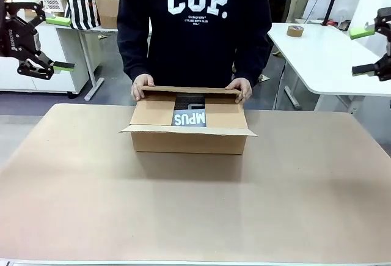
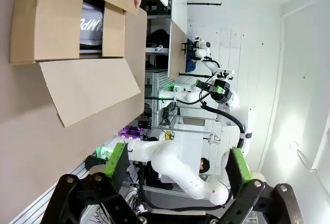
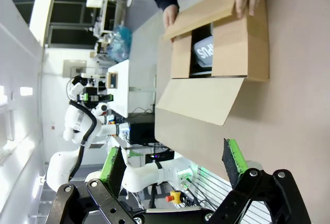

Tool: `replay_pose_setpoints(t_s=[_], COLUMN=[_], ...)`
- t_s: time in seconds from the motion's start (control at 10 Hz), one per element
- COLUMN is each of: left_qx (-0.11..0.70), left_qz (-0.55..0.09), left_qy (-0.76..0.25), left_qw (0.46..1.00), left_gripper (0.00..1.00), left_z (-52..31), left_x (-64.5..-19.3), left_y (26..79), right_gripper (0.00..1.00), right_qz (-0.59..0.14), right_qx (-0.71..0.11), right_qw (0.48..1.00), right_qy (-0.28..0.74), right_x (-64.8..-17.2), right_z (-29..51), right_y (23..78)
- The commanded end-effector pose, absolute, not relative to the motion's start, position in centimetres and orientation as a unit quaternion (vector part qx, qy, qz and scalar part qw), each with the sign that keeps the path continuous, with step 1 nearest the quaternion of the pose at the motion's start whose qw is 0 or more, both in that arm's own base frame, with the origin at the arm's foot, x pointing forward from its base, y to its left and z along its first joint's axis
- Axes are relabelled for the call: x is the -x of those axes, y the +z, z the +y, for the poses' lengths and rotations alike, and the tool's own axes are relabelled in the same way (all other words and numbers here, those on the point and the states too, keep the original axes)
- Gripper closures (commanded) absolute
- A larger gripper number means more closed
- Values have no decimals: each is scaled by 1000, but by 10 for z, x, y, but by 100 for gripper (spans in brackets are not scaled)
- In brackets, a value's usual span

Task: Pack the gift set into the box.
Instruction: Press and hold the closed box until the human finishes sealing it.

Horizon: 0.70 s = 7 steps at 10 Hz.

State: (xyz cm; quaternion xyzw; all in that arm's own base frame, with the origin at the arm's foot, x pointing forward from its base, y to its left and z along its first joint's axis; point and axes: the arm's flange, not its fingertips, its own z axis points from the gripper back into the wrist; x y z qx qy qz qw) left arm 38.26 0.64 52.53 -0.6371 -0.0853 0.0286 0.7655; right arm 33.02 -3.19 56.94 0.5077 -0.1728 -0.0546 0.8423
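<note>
Both arms hang raised beside the tan table [image 1: 183,211], left gripper [image 1: 61,43] and right gripper [image 1: 361,51] spread-fingered and empty — a person's hands [image 1: 142,86] hold the far flap [image 1: 189,90] of the shallow brown cardboard box [image 1: 189,141] at mid-table, the grey "CAMPUS" gift set [image 1: 189,118] inside; white worktables [image 1: 317,52] stand behind.

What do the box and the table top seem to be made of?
The box: brown corrugated cardboard, matte, judging by its creased flaps and thin raw edges. The table top: a smooth, matte beige surface, perhaps laminate or board; its look leaves this open.
</note>
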Motion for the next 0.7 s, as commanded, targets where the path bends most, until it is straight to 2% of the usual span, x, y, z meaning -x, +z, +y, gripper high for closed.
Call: replay_pose_setpoints(t_s=[0.0, 0.6], left_qx=[646, 646], left_qz=[-86, -86], left_qy=[27, 27], left_qw=[758, 758], left_gripper=[0, 0], left_z=[5, 5], left_x=[-382, -382], left_y=[526, 526], right_gripper=[0, 0], right_qz=[-172, -172], right_qx=[-516, -516], right_qw=[837, 837], right_qy=[-56, -56], right_x=[-333, -333], right_z=[-30, -30], right_y=[574, 574])
